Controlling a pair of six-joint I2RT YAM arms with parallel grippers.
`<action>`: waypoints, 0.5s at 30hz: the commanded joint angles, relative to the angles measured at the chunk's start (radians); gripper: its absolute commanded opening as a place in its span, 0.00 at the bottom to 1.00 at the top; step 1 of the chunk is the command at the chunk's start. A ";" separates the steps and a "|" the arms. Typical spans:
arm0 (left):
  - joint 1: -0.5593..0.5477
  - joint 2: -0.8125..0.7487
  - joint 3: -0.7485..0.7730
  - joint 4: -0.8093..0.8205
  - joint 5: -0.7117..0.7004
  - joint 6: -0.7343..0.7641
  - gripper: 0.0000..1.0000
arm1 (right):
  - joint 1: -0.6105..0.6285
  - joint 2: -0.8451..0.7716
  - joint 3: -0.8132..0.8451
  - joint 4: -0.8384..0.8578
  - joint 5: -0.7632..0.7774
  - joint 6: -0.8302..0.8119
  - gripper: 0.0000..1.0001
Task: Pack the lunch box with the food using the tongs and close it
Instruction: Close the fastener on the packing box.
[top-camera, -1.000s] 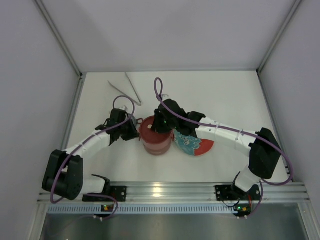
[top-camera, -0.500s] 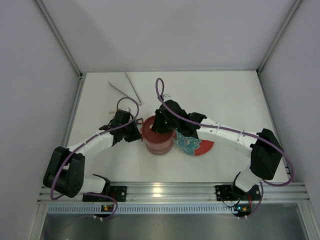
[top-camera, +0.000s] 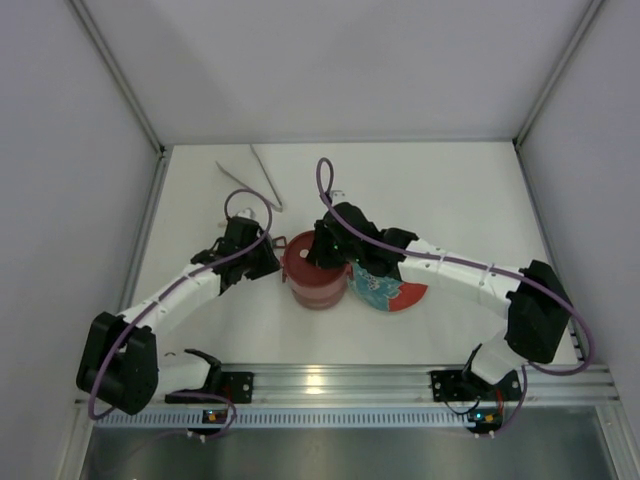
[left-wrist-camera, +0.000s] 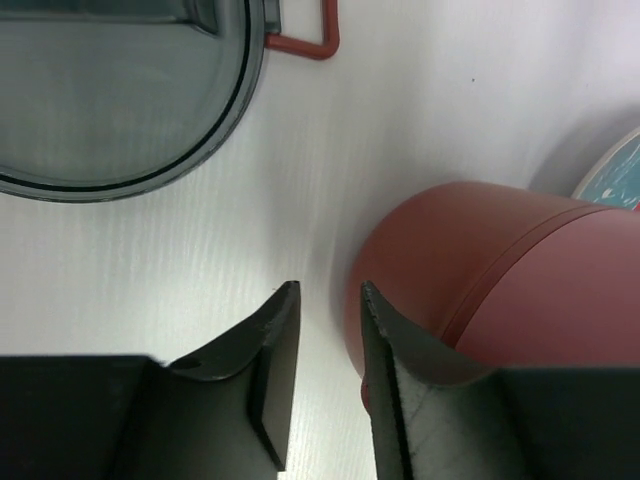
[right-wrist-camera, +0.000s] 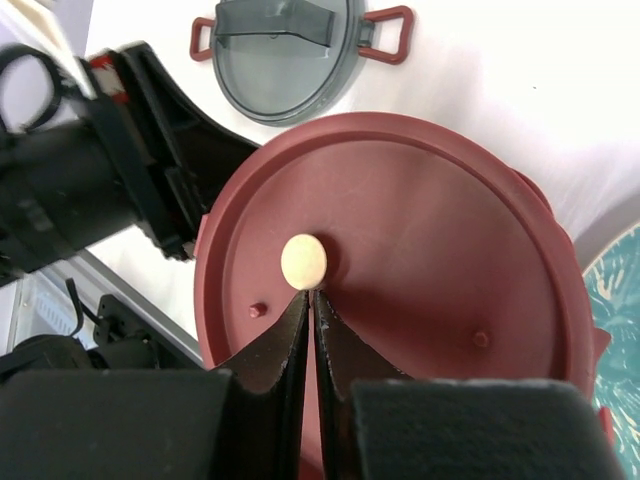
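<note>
Maroon lid (right-wrist-camera: 400, 240): flat, round and plastic, it sits on top of the stacked dusty-pink round lunch box (left-wrist-camera: 470, 270), mid-bench, just beside the red plate with the teal flower (top-camera: 402, 293).
Right jaws: pressed together and empty, tips against the lid's small cream knob (right-wrist-camera: 303, 261). I judge I am seating the lid, not lifting it.
Left jaws: spread a little, nothing between them. One finger (left-wrist-camera: 395, 370) is just beside the pot wall, probably to steady the stack.
Food: none visible. I judge it is packed under the lid but cannot confirm.
Slim silvery metal tongs (top-camera: 262, 178): at the far side of the white bench (top-camera: 450, 190), well apart from both arms.
Grey round lid with red loop handles (right-wrist-camera: 285, 60): flat on the bench, off the stack.
Stage: closing.
</note>
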 joint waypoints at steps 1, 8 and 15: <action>0.010 -0.044 0.069 -0.026 -0.082 -0.001 0.37 | 0.013 0.002 -0.054 -0.173 0.061 -0.021 0.05; 0.063 -0.061 0.149 -0.044 -0.118 0.002 0.43 | 0.012 -0.032 -0.048 -0.197 0.082 -0.032 0.08; 0.129 -0.035 0.223 -0.055 -0.136 -0.002 0.47 | 0.010 -0.052 -0.039 -0.204 0.084 -0.033 0.09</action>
